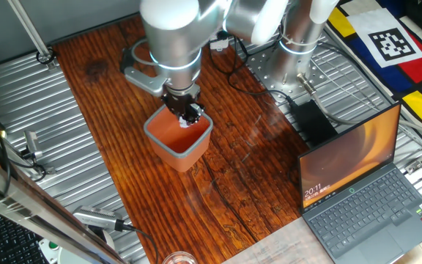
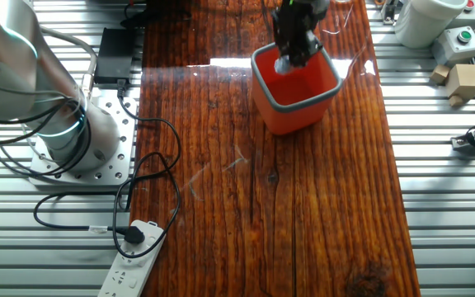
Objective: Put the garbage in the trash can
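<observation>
The trash can, a squarish terracotta-orange pot [image 1: 168, 144], stands on the wooden table; the other fixed view shows its front wall [image 2: 299, 117]. My gripper [image 1: 189, 116] is above the pot's opening, and it also shows in the other fixed view [image 2: 292, 54]. Its fingers are closed on the garbage, a small white crumpled paper wad [image 1: 187, 124], held above the pot's floor. The wad shows as a pale lump at the fingertips in the other fixed view [image 2: 284, 67].
An open laptop [image 1: 365, 191] sits at the table's near right corner, with a black power adapter [image 1: 310, 117] behind it. A clear glass [image 1: 178, 258] stands at the front edge. The arm's base [image 2: 64, 132], cables and a power strip [image 2: 130, 264] lie beside the table.
</observation>
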Motion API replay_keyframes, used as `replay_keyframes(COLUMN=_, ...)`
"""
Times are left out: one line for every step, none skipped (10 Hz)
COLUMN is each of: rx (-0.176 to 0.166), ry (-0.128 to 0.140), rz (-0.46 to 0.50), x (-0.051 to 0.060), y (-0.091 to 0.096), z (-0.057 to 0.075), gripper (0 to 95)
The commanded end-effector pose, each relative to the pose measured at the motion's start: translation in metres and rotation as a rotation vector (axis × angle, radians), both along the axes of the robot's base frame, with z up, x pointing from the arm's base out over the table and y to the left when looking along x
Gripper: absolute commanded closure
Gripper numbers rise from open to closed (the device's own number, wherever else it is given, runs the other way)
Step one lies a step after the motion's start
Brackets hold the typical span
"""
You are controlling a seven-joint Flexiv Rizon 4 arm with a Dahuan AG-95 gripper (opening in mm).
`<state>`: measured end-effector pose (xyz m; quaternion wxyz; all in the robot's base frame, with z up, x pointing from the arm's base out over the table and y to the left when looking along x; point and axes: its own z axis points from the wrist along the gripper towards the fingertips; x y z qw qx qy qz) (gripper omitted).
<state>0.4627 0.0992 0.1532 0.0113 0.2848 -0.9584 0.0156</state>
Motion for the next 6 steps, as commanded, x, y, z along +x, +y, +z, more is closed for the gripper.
replay_keyframes(rx=0.001, ry=0.004, rz=0.008, x=0.004, y=0.007, z=-0.005, gripper=19.0)
replay_keyframes(rx=-0.002, ry=0.006, rz=0.01, x=0.005, y=0.01, z=-0.006, gripper=19.0)
replay_keyframes(rx=-0.001, ry=0.006, rz=0.017, x=0.005, y=0.01, z=-0.006, gripper=19.0)
replay_keyframes(rx=0.0, ry=0.007, rz=0.018, x=0.005, y=0.011, z=-0.003, gripper=19.0)
replay_keyframes(rx=-0.001, ry=0.022, rz=-0.003, x=0.003, y=0.015, z=0.006, gripper=38.0)
replay_keyframes(rx=0.003, ry=0.045, rz=-0.031, x=0.001, y=0.021, z=0.018, gripper=38.0)
